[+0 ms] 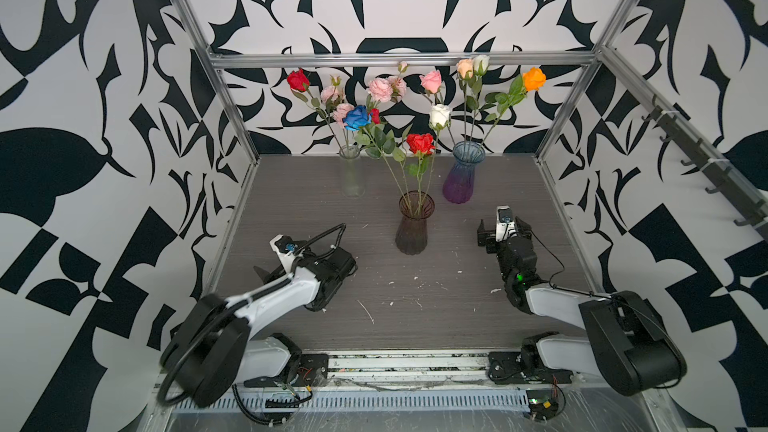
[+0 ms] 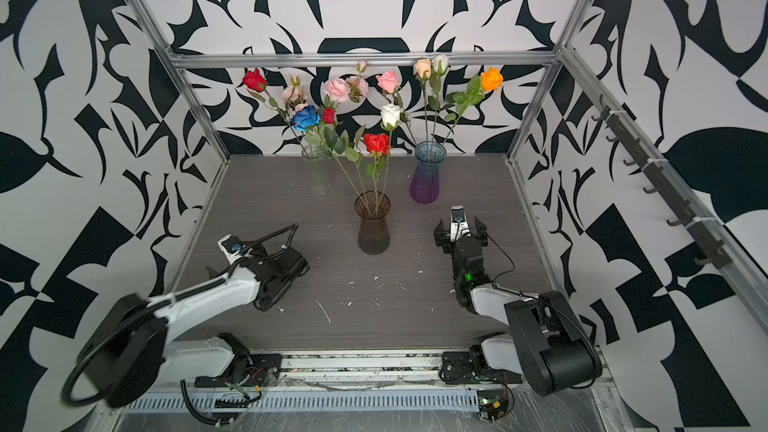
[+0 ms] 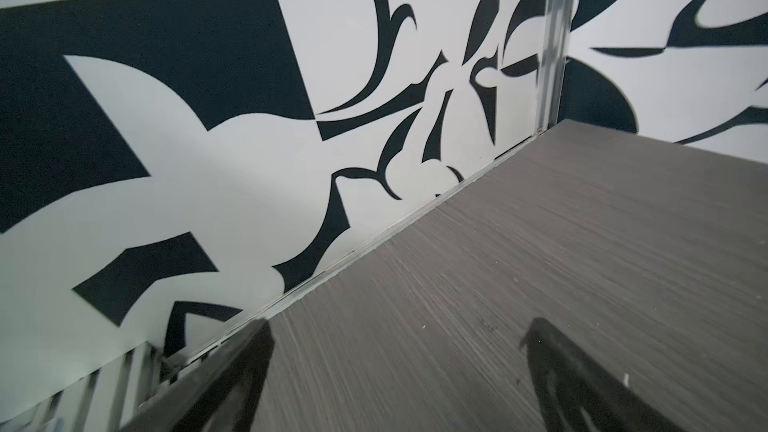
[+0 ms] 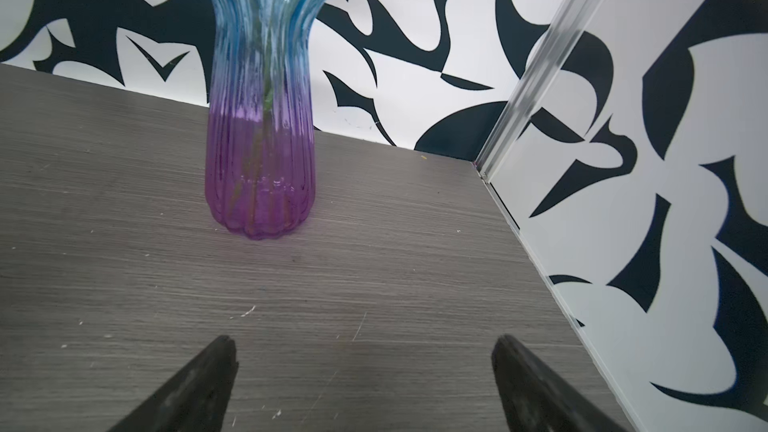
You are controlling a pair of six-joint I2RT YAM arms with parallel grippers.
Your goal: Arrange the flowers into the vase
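Observation:
All the flowers stand in three vases. In both top views a blue rose [image 1: 357,117], a red rose [image 1: 420,143] and a white rose [image 1: 439,115] rise from the dark smoky vase [image 1: 413,222] at mid-table. The blue-and-purple vase [image 1: 463,176] [image 4: 259,151] holds orange [image 1: 534,78], peach, white and pink roses. The clear vase [image 1: 351,172] at the back left holds a red rose [image 1: 298,79] and pink ruffled blooms [image 1: 380,88]. My left gripper [image 1: 266,272] [image 3: 400,326] is open and empty, low by the left wall. My right gripper [image 1: 503,225] [image 4: 365,342] is open and empty, in front of the blue-and-purple vase.
Patterned walls and aluminium frame posts [image 1: 232,105] close in the grey wood-grain table [image 1: 415,292] on three sides. Small white flecks lie scattered on the table between the arms. A rack of black hooks [image 1: 702,160] runs along the right wall.

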